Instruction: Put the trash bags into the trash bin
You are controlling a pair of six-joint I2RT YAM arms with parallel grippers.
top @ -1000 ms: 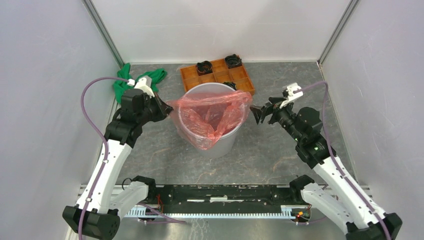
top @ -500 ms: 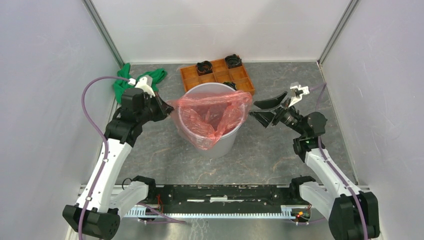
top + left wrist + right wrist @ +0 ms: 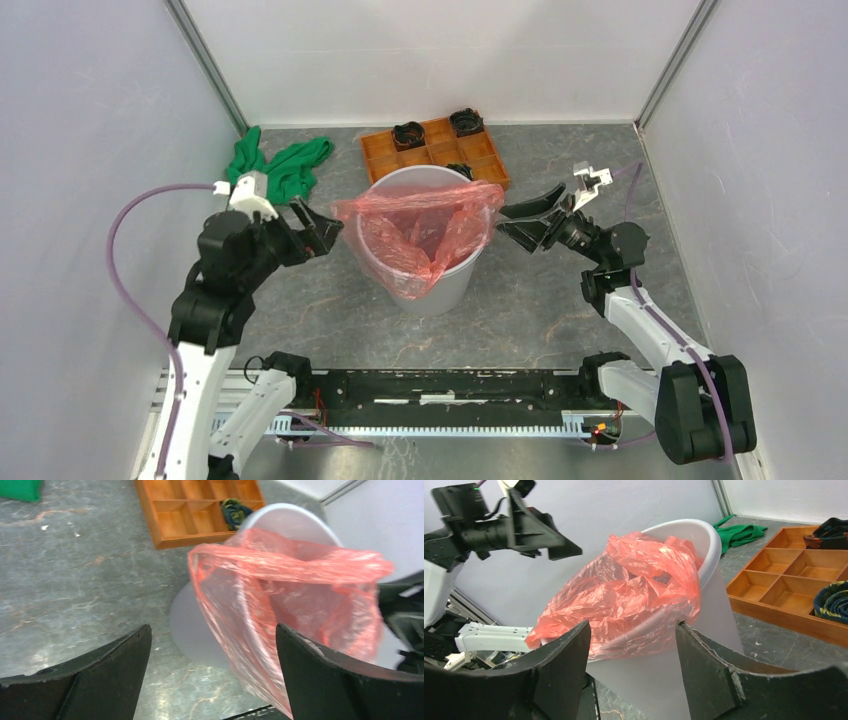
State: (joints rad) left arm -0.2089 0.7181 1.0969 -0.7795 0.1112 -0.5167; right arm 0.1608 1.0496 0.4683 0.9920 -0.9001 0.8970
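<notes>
This is a robot test cell in a laboratory, not a home or a shop. Plain white panels (image 3: 430, 50) close the space on three sides, and a bare metal post (image 3: 205, 62) stands in each far corner. The table (image 3: 560, 300) has a grey top with a stone pattern, and a black rail (image 3: 440, 385) with wiring runs along its near edge. The left arm (image 3: 200, 330) and the right arm (image 3: 650, 330) are fixed there, the left one with a purple cable (image 3: 112, 245). A few props lie on the table: a bin (image 3: 462, 285), an orange tray (image 3: 435, 150), a green cloth (image 3: 295, 165).
</notes>
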